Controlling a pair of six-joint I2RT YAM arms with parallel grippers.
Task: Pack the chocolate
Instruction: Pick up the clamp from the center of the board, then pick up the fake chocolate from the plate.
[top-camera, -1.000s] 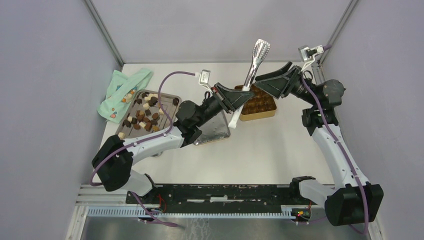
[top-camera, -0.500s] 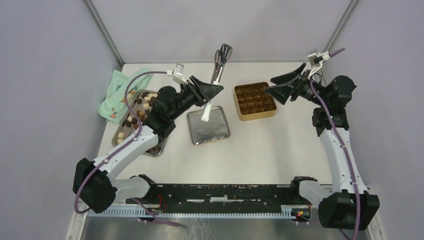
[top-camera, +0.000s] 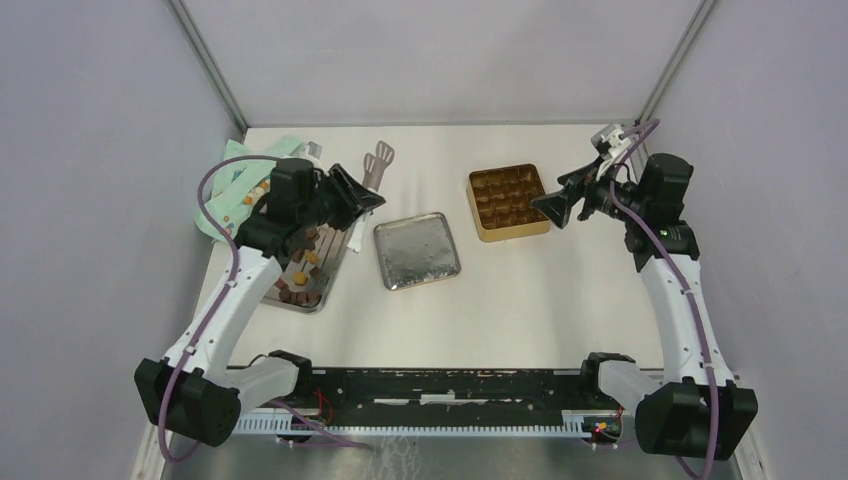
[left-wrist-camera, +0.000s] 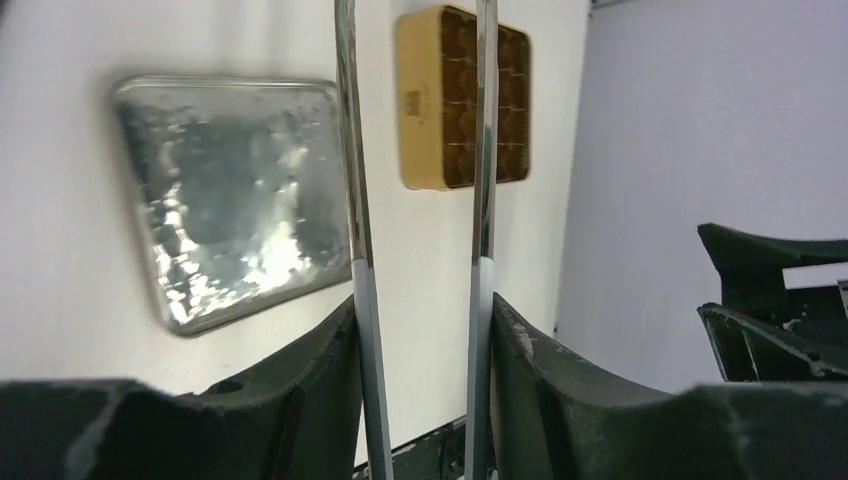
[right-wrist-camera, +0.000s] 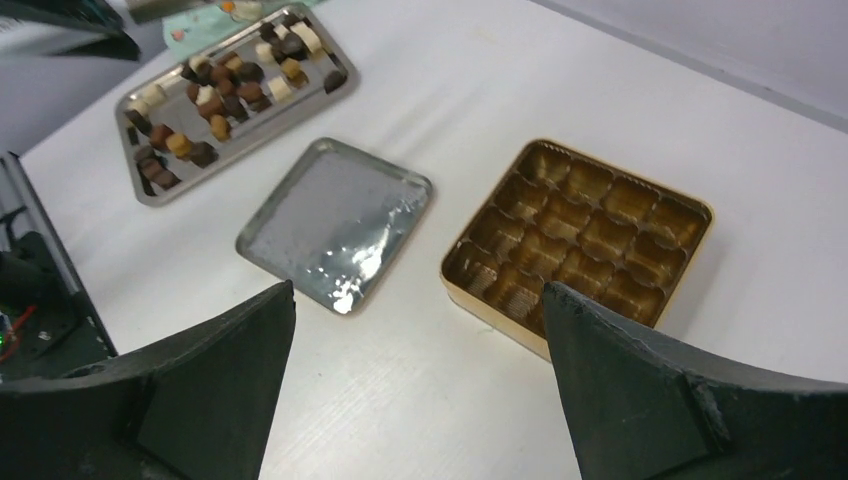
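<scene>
Chocolate (right-wrist-camera: 210, 100) chunks, dark brown, mid-brown and cream, lie on a steel tray (right-wrist-camera: 150, 195) at the left; in the top view my left arm hides part of the chocolate (top-camera: 298, 285). The gold tin (top-camera: 508, 202) (right-wrist-camera: 580, 235) shows empty compartments. My left gripper (top-camera: 352, 197) (left-wrist-camera: 422, 300) hovers over the tray's far end, shut on the long metal tweezers (top-camera: 376, 163) (left-wrist-camera: 346, 150), whose two arms press against its jaws. My right gripper (top-camera: 556, 206) (right-wrist-camera: 418, 290) hangs open just right of the tin, holding nothing.
A flat silver lid (top-camera: 417, 250) (left-wrist-camera: 230, 200) lies between the tray and the tin. A green patterned bag (top-camera: 232, 185) sits at the back left beside the tray. Grey walls close in both sides and the back.
My left arm swung left with the tweezers, from above the silver lid to over the chocolate tray. My right gripper drew back to the right of the tin and spread wider.
</scene>
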